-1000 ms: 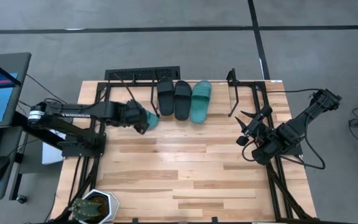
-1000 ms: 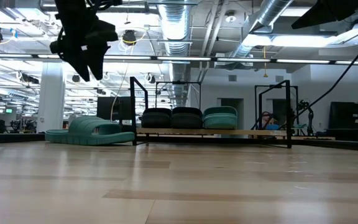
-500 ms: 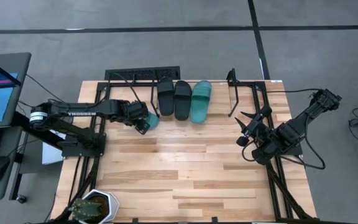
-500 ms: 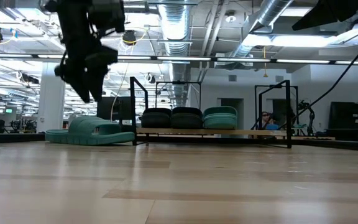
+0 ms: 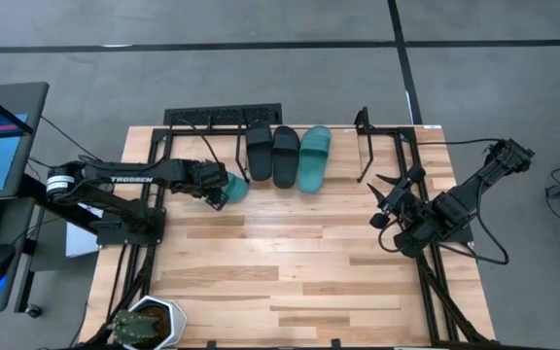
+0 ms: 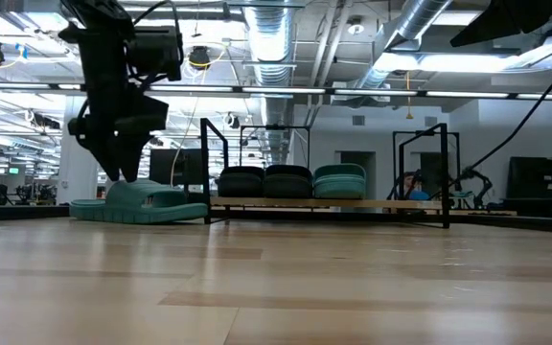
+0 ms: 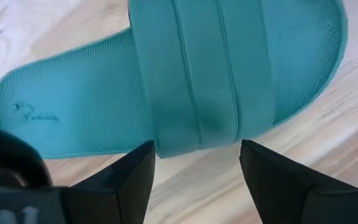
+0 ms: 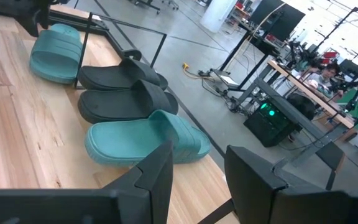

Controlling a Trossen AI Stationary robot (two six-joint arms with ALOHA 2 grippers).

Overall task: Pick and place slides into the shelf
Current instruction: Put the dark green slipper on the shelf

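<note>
Teal and black slides occupy the shelf [image 5: 363, 146]: two black slides [image 5: 272, 154] and one teal slide [image 5: 314, 157] lie side by side between its posts, leaving room toward the right-hand post. A second teal slide [image 5: 235, 187] lies flat on the wooden table [image 5: 290, 272] just outside the left post, evidently the last to be shelved. The left gripper [image 5: 217, 194] is stretched out low over it, jaws spread apart and just above the edge of its wide strap [image 7: 201, 74], not yet around it, a pose judged suited to moving in on the strap. The right gripper [image 5: 385, 206] waits well apart near the right table edge, jaws partly apart, holding nothing.
</note>
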